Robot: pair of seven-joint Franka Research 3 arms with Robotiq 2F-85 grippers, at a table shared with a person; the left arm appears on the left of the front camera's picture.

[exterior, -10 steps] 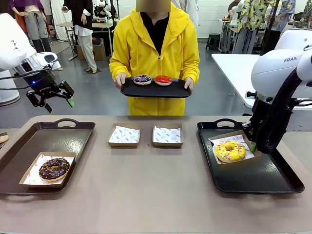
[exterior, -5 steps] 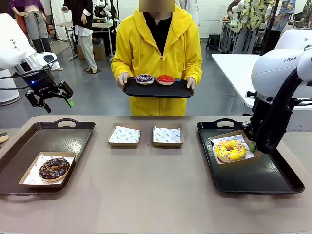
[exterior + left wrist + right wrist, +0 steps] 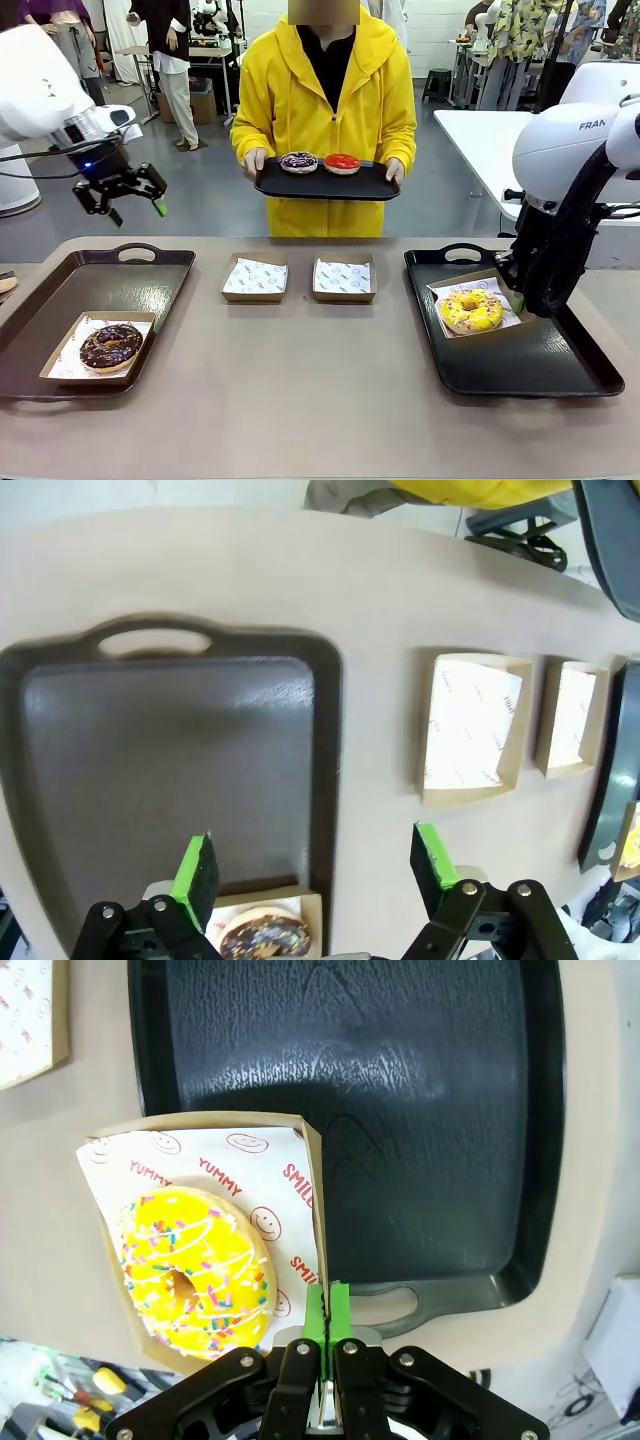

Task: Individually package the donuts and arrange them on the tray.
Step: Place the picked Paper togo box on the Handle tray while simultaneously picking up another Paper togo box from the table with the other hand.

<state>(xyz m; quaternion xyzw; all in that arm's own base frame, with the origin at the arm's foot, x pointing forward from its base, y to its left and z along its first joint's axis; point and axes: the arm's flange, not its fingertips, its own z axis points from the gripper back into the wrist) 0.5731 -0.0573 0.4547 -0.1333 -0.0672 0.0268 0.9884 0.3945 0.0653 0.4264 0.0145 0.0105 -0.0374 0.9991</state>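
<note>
Your left claw (image 3: 135,209), open and empty, has swung toward the person's tray (image 3: 325,186) carrying the unboxed purple donut (image 3: 298,161) and red donut (image 3: 342,161), while your right claw (image 3: 326,1310) stays pinched on the box (image 3: 200,1120) holding the yellow donut (image 3: 195,1265)

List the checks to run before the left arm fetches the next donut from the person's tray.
1. Left gripper open and empty: ok.
2. Right gripper shut on the wall of the yellow donut's box, which sits on the right tray: ok.
3. Empty left box and empty right box waiting on the table: ok.
4. Purple donut and red donut on the person's tray: ok.
5. Person's tray within the left arm's reach: cannot tell.
6. Chocolate donut boxed on the left tray: ok.
</note>
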